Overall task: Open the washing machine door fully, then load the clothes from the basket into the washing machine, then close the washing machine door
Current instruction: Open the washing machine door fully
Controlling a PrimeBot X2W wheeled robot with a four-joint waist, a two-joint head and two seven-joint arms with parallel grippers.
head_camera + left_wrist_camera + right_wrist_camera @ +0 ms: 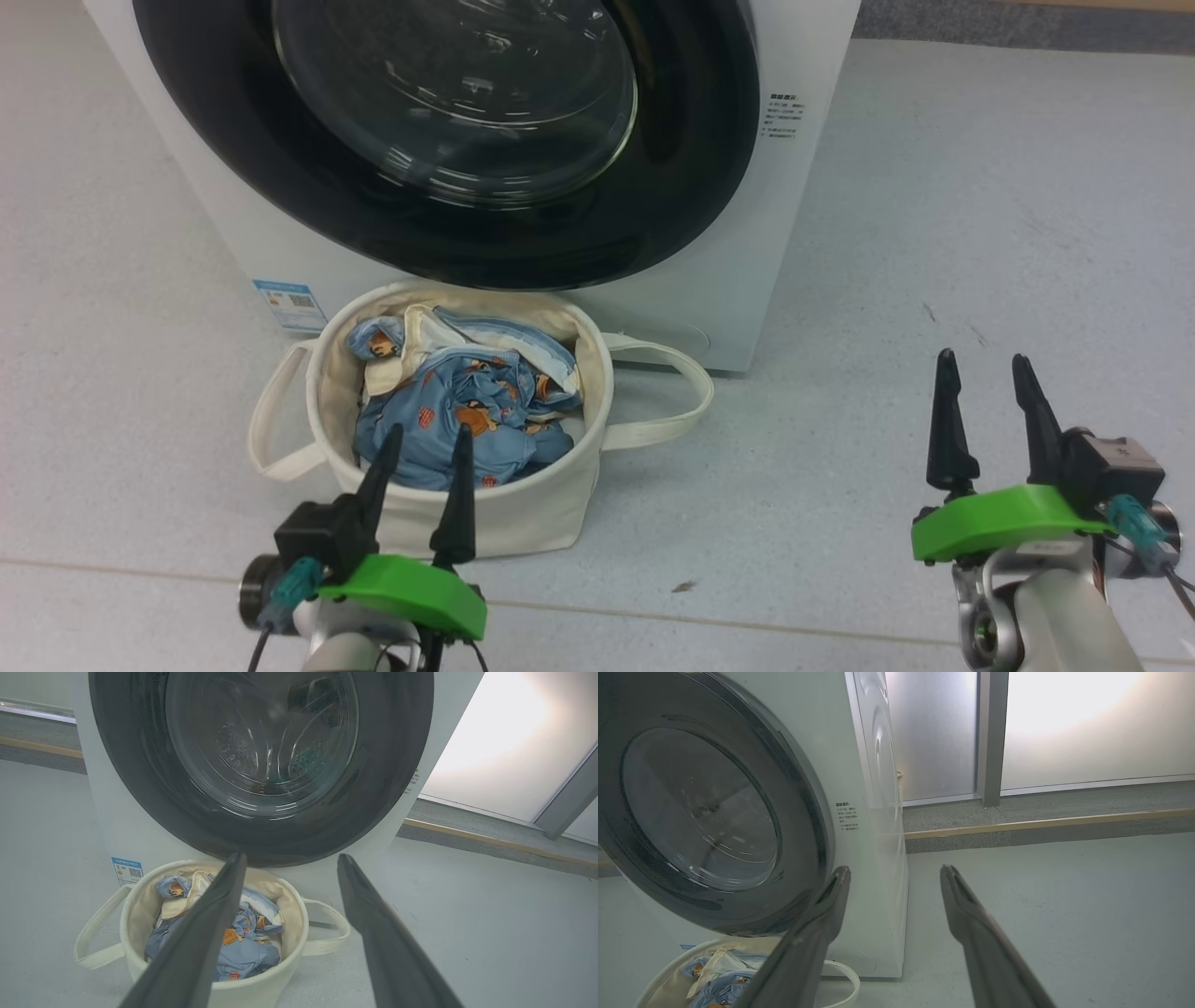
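We have both claws spread wide and holding nothing. The left gripper (429, 431) hovers at the near rim of the basket (523, 513), and the right gripper (983, 357) hangs over bare floor to the right, well apart from everything.

The washing machine door (457, 93) looks shut flush against the washing machine (784, 233), so opening it is our first step. We see no handle or recess on its glossy black rim. We cannot tell which side is hinged, so a pull at the wrong edge would slip off or strain the arm.

The basket stands just in front of the washer, right under the door's lower edge. From the left wrist view we cannot tell whether the swinging door would clear the basket's rim. If it does not, the door could catch the soft canvas, stop short of fully open, or tip the tub.

The clothes (467, 411) lie bunched in the basket, with blue printed fabric tangled around a beige piece. One pinch may drag several garments over the rim and onto the floor. The right loop handle (672, 392) sprawls towards the washer, where a passing finger could hook it.
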